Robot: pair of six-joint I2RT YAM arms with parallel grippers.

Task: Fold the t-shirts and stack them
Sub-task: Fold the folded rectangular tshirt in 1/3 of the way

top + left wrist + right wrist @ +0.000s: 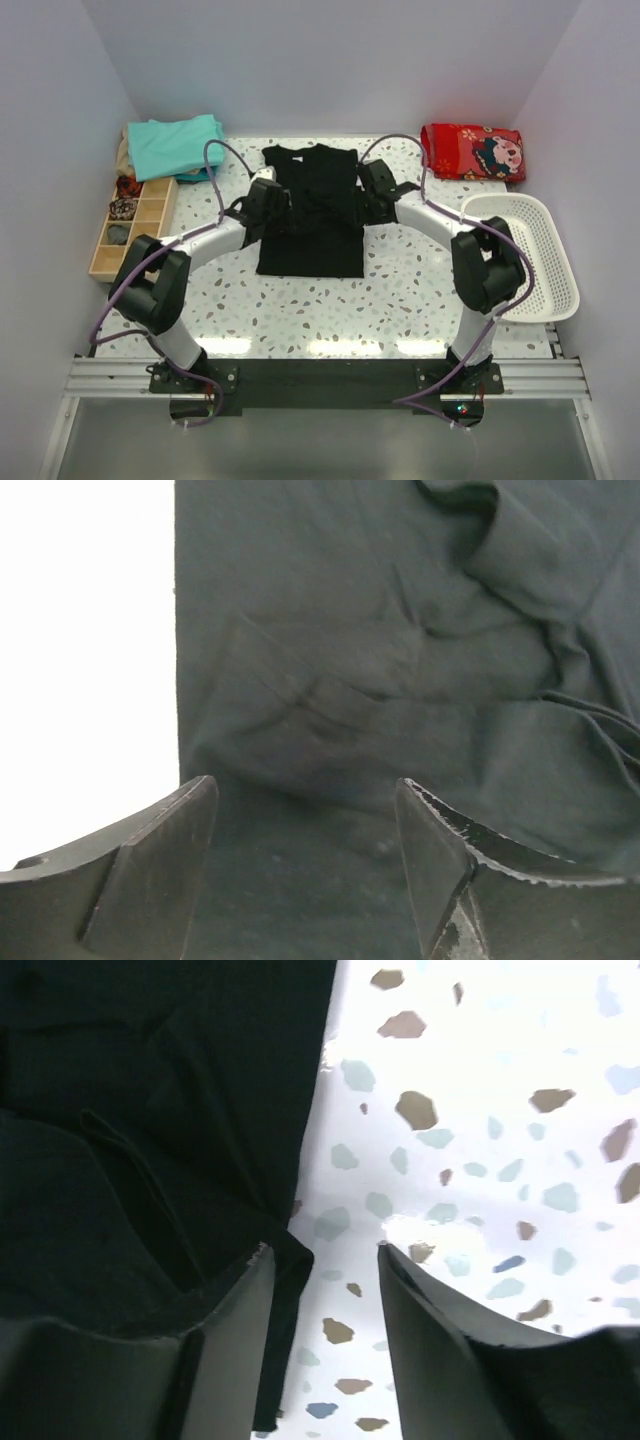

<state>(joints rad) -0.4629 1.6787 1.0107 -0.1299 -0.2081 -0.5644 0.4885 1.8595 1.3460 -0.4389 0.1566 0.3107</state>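
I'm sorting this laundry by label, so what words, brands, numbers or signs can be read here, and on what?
No text can be read in any view.
black t-shirt: plain, no print showing; the small white label at the neck is too small to read.
teal t-shirts: plain, nothing written.
red cloth: a cartoon picture only; any lettering on it is too small to read.

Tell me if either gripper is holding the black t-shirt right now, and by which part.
Nothing is held. The left gripper and right gripper both stand open at the side edges of the black t-shirt, with no cloth pinched in either.
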